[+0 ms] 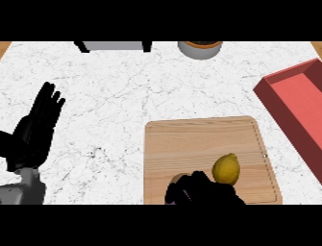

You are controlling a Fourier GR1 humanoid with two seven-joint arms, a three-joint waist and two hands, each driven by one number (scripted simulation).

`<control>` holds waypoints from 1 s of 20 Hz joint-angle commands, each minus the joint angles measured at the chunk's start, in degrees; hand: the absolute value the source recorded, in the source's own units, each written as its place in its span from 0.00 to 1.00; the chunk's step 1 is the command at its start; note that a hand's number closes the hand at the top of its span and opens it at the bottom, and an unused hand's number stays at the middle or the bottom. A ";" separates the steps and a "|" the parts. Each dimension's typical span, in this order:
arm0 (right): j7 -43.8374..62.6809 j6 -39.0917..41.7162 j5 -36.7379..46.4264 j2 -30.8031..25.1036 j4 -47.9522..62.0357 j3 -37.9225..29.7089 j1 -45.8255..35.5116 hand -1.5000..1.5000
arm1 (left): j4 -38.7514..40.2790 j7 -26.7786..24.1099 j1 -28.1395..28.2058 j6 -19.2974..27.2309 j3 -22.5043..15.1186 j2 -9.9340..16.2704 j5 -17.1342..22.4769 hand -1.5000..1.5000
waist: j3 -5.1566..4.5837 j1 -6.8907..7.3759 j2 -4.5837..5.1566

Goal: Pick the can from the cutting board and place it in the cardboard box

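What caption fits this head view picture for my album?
Right hand curled low on the cutting board beside a lemon, red box waiting at right.

Open marble counter [156,86] between cutting board [199,144] and red box [312,115], lemon [227,168] beside right hand [202,190]

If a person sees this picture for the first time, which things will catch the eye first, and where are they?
Probably the yellow lemon first, lying on the wooden cutting board at lower centre, with the right hand curled just beside it at the board's near edge. Next, the red box slanting along the right side of the white marble counter. At the left, the left hand rests open, fingers up.
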 commanded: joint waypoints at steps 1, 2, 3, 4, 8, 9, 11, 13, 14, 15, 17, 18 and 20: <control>7.27 4.44 2.84 5.09 -8.87 -2.98 -1.10 1.00 | -0.51 -2.20 2.90 0.09 -0.67 -0.60 -1.32 0.50 | -0.03 0.17 -0.07; 5.80 3.10 2.69 4.75 -7.90 -6.56 -2.26 1.00 | -3.25 0.36 3.39 0.11 -1.57 -0.82 -0.87 0.50 | 0.02 0.57 0.02; 5.94 5.20 1.89 3.77 -11.08 -9.81 -2.76 1.00 | -0.32 0.45 0.06 -0.58 0.78 0.72 0.27 0.50 | 0.00 0.16 0.15; 6.35 6.12 2.32 3.98 -10.40 -13.04 -4.12 1.00 | -0.57 -2.42 2.82 -0.29 -1.02 -1.59 -0.53 0.50 | -0.01 0.41 0.19; 4.29 9.35 -2.82 2.04 -16.23 -23.57 -2.52 1.00 | 0.34 -2.90 2.81 -1.98 0.52 -0.40 0.68 0.50 | 0.03 0.39 0.32; 3.78 11.45 -4.48 2.93 -14.00 -27.65 -5.04 1.00 | 2.16 -0.13 -2.36 0.14 0.65 -0.54 -0.20 0.50 | 0.03 0.21 0.42; 3.47 16.01 -7.80 3.53 -15.97 -32.34 -5.63 1.00 | -6.38 5.31 0.82 -0.18 -0.01 0.82 0.65 0.50 | 0.05 0.73 0.17; -2.97 13.58 -9.98 1.12 -12.24 -38.36 -2.84 1.00 | -1.82 0.50 1.61 0.29 -1.50 -2.07 -1.01 0.50 | 0.06 0.51 0.33; -5.26 12.21 -12.65 1.36 -8.56 -44.11 -5.00 1.00 | -3.91 0.79 1.14 2.85 -3.88 -3.33 -4.12 0.50 | 0.11 0.72 0.46; -7.24 11.86 -13.27 0.24 -10.16 -45.56 -2.43 1.00 | -3.06 2.88 -0.08 1.39 -0.95 -0.94 -1.96 0.50 | 0.09 0.45 0.34; -10.96 9.90 -15.59 -0.67 -7.18 -51.93 -3.33 1.00 | -1.73 1.36 -1.10 1.44 -0.68 -1.21 -2.33 0.50 | 0.09 0.36 0.35; -14.60 7.38 -15.99 -2.63 -2.83 -55.72 -3.13 1.00 | -0.21 0.98 -1.15 -0.56 0.54 0.23 -1.11 0.50 | 0.09 0.43 0.42; -16.58 6.27 -14.00 -4.46 0.43 -56.98 -4.49 1.00 | -3.58 0.57 2.98 -2.26 0.73 0.15 0.43 0.50 | 0.06 0.81 0.28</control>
